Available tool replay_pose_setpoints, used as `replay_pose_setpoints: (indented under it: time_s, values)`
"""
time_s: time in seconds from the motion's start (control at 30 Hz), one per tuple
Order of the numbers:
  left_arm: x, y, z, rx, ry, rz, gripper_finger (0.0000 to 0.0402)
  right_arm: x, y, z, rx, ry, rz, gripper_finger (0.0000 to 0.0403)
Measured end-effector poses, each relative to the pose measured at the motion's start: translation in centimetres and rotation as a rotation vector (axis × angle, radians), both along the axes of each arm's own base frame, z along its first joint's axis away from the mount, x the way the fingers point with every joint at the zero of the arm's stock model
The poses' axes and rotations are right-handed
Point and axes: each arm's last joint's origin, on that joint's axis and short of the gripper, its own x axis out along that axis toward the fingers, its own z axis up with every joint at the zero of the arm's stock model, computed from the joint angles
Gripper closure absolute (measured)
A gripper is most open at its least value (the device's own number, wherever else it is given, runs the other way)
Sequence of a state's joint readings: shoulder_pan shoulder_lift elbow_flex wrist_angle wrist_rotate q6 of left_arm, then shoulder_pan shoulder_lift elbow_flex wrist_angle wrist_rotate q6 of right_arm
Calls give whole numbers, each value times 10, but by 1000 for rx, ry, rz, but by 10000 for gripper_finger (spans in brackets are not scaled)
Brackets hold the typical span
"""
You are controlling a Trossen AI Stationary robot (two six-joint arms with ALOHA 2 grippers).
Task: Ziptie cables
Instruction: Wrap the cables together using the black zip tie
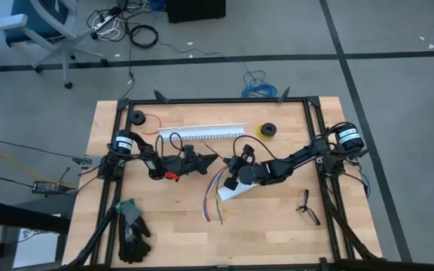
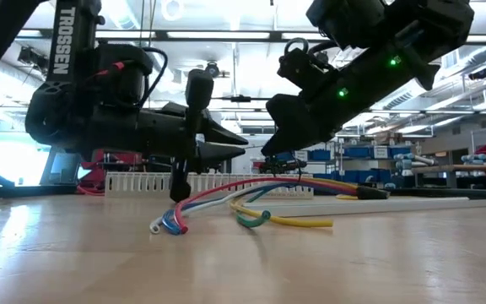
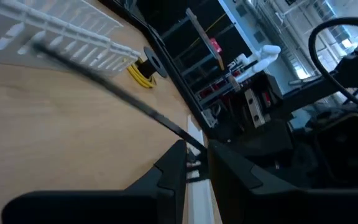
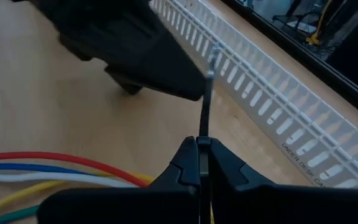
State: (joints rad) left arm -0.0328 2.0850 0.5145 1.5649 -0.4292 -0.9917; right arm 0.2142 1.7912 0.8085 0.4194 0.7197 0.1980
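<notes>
The cables lie as a loose coloured bundle on the wooden table, also seen in the low view and the right wrist view. One end of the bundle lies under my right gripper and the other ends fan out toward the near edge. The ziptie is a thin black strip. My left gripper reaches in from the table's left and is part open near it. My right gripper comes from the right, just above the cables, and is shut on the ziptie. The two grippers nearly meet tip to tip. My left gripper has the ziptie near its two part-open fingers, which lie level and come from the table's left. The free length runs out ahead of the fingertips, toward the white channel. My right gripper pinches the thin strip between its shut fingers, slanting down from the table's right. The strip runs straight ahead along the fingers to its end, beside my left gripper's finger.
A long white slotted channel lies toward the far edge, and a shorter white piece lies by the cables. A yellow wire spool and a black spool stand at the far side. A glove lies near left, and a small black forked object near right.
</notes>
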Motion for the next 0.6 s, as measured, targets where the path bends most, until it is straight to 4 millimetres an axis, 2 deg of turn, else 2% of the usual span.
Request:
replay_pose_setpoints:
  time_s: [0.3, 0.6]
  values:
    - [8, 14, 3, 9, -9, 45, 328, 1, 1, 0, 20, 0, 31, 399]
    - [11, 18, 4, 14, -11, -30, 338, 0, 0, 0, 38, -19, -13, 399]
